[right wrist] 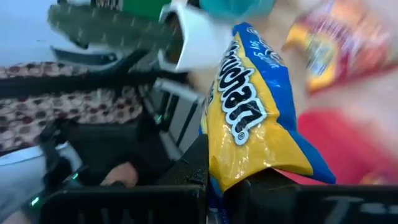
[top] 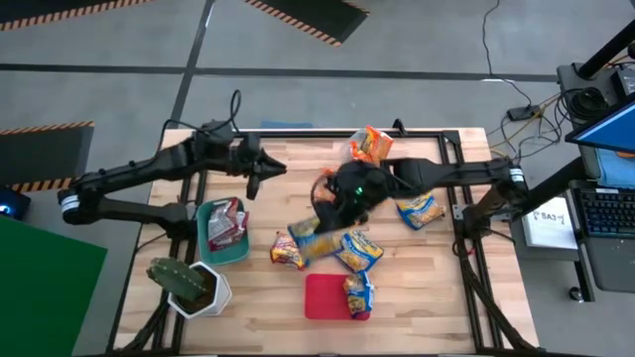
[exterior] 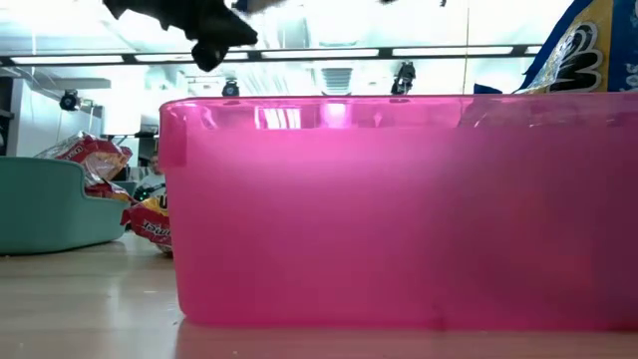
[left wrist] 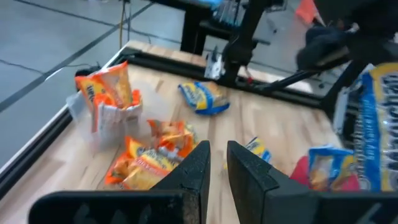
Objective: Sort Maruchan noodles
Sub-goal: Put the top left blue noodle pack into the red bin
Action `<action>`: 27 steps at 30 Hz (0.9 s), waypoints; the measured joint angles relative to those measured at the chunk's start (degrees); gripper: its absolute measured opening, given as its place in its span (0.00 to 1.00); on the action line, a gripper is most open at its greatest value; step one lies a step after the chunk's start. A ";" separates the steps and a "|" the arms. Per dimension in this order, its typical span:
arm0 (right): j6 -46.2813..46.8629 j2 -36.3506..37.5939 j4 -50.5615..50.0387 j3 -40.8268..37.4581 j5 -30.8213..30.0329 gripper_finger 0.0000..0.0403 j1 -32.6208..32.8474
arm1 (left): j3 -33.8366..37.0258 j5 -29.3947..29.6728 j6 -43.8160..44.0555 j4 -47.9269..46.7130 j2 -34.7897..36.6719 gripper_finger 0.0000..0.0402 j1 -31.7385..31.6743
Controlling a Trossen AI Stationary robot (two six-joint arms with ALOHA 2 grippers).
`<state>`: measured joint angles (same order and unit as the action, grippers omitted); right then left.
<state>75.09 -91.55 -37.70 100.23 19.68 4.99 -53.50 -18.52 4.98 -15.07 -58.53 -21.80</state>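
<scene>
My right gripper (top: 327, 220) hangs over the table's middle, shut on a blue-and-yellow Maruchan packet (top: 314, 243), which fills the right wrist view (right wrist: 255, 118). My left gripper (top: 262, 171) is raised over the wood beyond and to the right of the teal bin (top: 210, 220) and holds nothing. In the left wrist view its fingers (left wrist: 214, 167) stand almost together. Silver-and-red packets (top: 228, 224) lie in the teal bin, and a blue-and-yellow one (top: 359, 296) lies in the red bin (top: 322, 297). Orange packets (top: 372, 146) stand in the clear bin at the far edge. Loose packets (top: 359, 250) lie flat on the wood. My right gripper pinches one end of the blue-and-yellow packet (right wrist: 239, 177) between its two fingers. The fingers slant downward from the table's right side. The rest of the packet reaches out beyond the fingertips, lifted clear of the table and crumpled.
A potted cactus (top: 184, 283) stands at the near left corner beside the teal bin. An orange packet (top: 288, 253) and another blue-and-yellow one (top: 419, 210) lie loose. The red bin's wall (exterior: 399, 209) fills the low view. A black frame rail (top: 466, 198) runs along the table's right side.
</scene>
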 joint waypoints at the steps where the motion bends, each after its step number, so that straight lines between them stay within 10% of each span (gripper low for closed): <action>1: 1.47 -0.11 0.17 0.73 -0.03 0.03 1.35 | -0.17 0.00 0.35 0.25 0.31 0.09 0.53; 13: 18.17 -4.65 -4.88 3.36 -3.01 0.03 16.37 | 0.01 0.27 8.50 3.78 0.93 0.09 13.80; 27: 24.12 -6.18 -21.73 2.89 -11.82 0.03 18.27 | -0.03 11.10 13.79 3.94 0.88 0.09 28.05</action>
<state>99.20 -97.73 -59.42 103.13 7.86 23.27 -53.54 -7.43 18.77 -11.13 -57.65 6.25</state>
